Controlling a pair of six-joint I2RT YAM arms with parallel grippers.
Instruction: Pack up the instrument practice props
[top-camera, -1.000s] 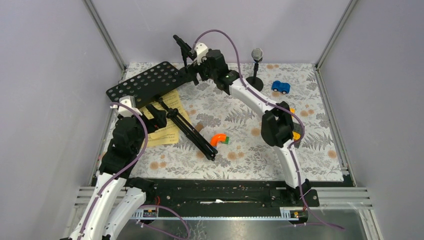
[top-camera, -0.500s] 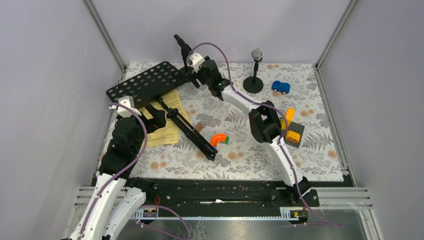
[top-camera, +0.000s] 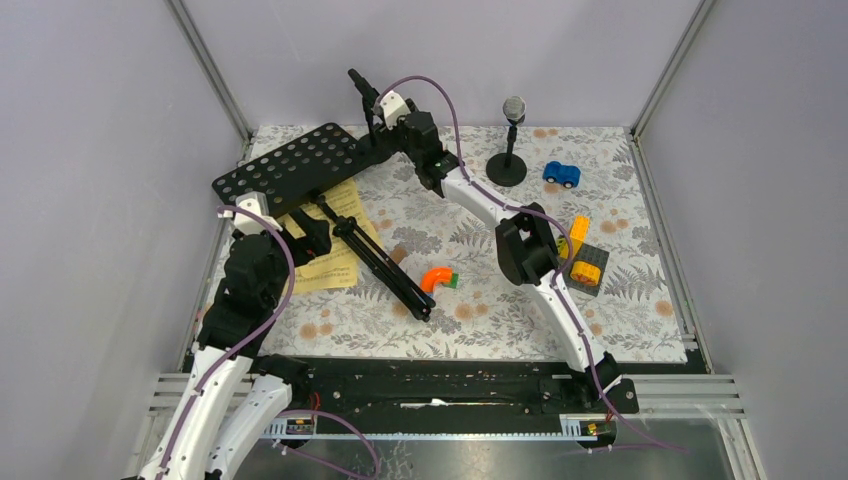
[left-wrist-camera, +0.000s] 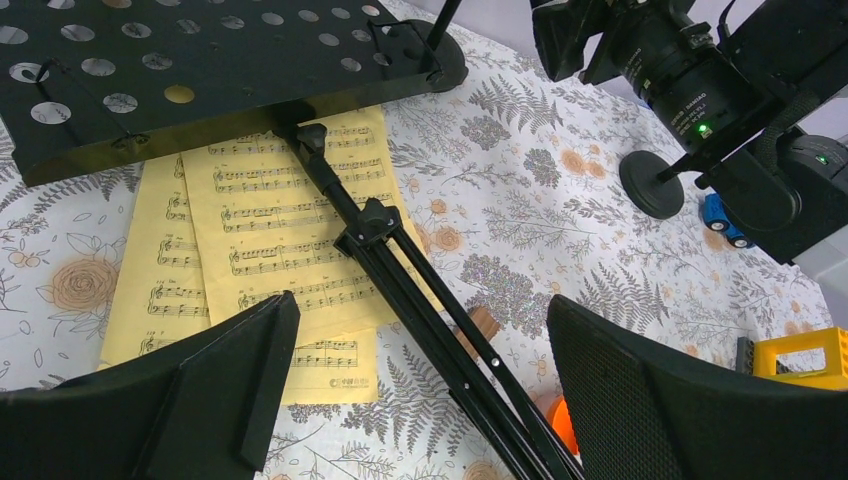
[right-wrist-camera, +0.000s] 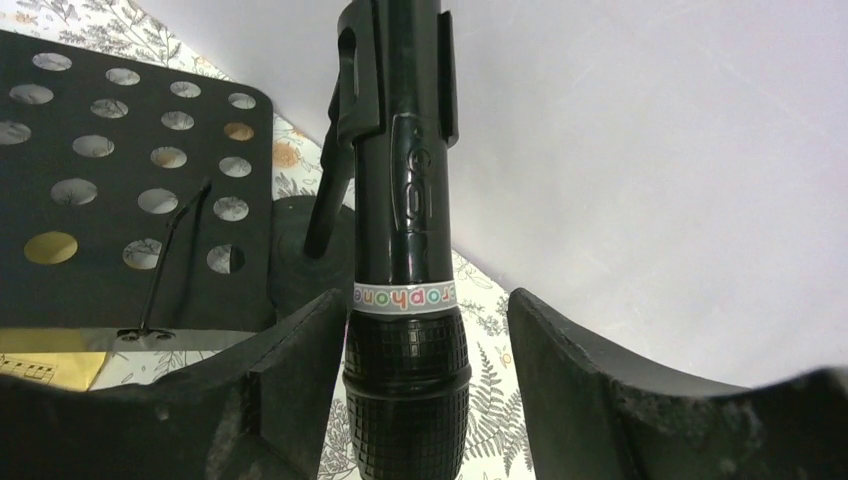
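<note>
Black microphone (right-wrist-camera: 405, 200) stands clipped in its holder (left-wrist-camera: 440, 65), right between the fingers of my right tool (right-wrist-camera: 425, 300). The jaws are apart, close against the mic's head on one side with a gap on the other, so I grip nothing yet. My left tool (left-wrist-camera: 420, 305) hangs wide open, with the yellow sheet-music pages (left-wrist-camera: 270, 230) and the legs of the music rack (top-camera: 290, 165) below it. The silver microphone (top-camera: 514, 107) on the second holder (top-camera: 507, 168) is well off to the right tool's side. I judge packing barely begun: every prop is out on the tabletop (top-camera: 640, 290).
</note>
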